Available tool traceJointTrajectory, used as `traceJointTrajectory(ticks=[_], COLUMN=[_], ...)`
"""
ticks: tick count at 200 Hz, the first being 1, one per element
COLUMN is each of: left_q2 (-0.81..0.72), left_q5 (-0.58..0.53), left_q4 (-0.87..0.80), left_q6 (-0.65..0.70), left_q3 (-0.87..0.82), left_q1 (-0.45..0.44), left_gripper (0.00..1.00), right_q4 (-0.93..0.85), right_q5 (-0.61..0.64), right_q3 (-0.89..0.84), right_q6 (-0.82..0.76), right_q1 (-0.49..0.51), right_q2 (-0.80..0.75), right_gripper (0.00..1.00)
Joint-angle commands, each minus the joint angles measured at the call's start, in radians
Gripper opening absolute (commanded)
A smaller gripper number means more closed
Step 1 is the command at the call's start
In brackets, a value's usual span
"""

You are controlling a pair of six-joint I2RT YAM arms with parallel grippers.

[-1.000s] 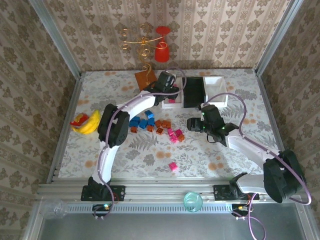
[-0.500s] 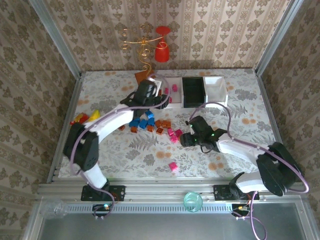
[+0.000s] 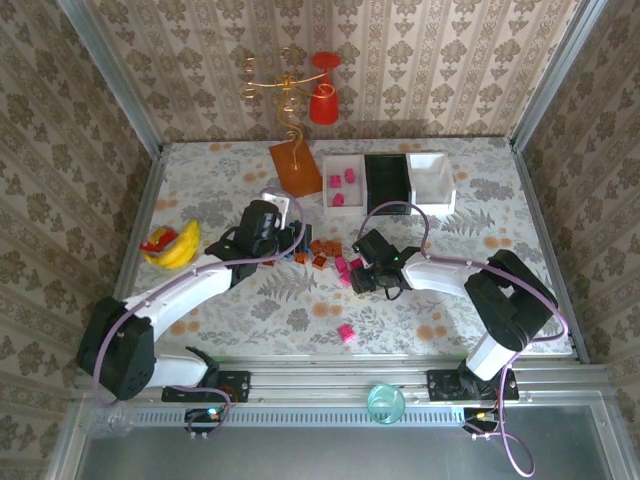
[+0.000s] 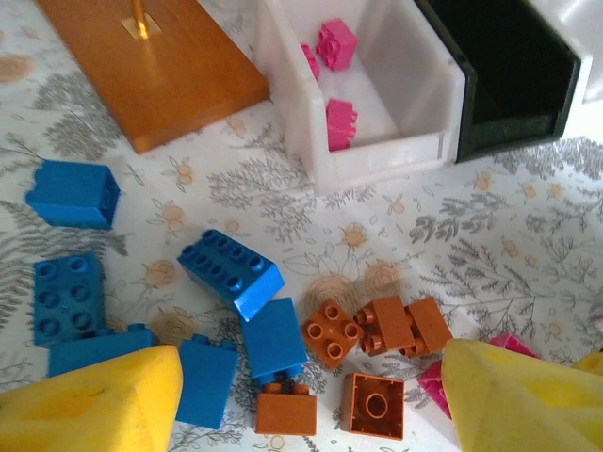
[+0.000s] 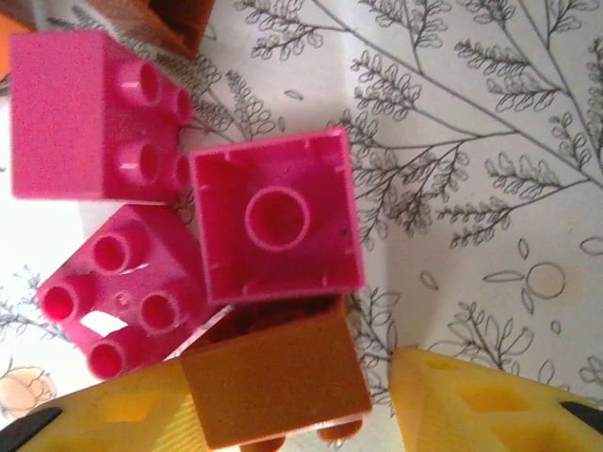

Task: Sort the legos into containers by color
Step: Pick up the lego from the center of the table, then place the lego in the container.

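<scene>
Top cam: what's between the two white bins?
The black bin sits between them in the top view: the white bin holding pink legos is to its left there, the other white bin to its right.

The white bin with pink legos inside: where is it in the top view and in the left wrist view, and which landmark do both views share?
Top external: the white bin is at back centre, directly left of the black bin.
Left wrist: the white bin is at top centre, with three pink legos inside.
Shared landmark: the orange board, left of the bin.
</scene>
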Motion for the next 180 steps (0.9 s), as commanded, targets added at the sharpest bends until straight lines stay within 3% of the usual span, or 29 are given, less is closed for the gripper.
traceJointTrajectory(ticks=[1,41,72,113,135,180], left_q2=[-0.042,-0.052,-0.067,-0.098,-0.112,-0.168], left_q5=[-0.032,-0.026,-0.024,-0.024,-0.029,-0.031], left_q4=[0.023,0.023,0.021,0.026,0.025,-0.013], left_q6=[-0.016,-0.022,-0.025,-0.023,-0.022,-0.024], left_q3=[-0.025,-0.048,-0.063,-0.068,-0.073,-0.096], left_q1=[0.014,0.021,0.023,0.026,0.028,0.034], left_gripper=[0.75,0.75,0.75,0.75,0.76,0.76], right_q4=[0.016,-0.002,-0.073,-0.022,0.043,0.065], right_q5=[0.002,0.009,0.038,-0.078,-0.101,-0.055], right_q3=[0.038,0.073,0.056,0.086,0.176,0.483], right_q6=[-0.044,-0.057,-0.039,0.015,0.053,0.087], right_q1=[-0.019,-0.025,-0.055,-0.231,-0.317,-0.404], right_q2=[0.04,0.07,-0.046,-0.19,-0.128,0.173], right_gripper=[0.51,0.38,0.32,0.33,0.33,0.34])
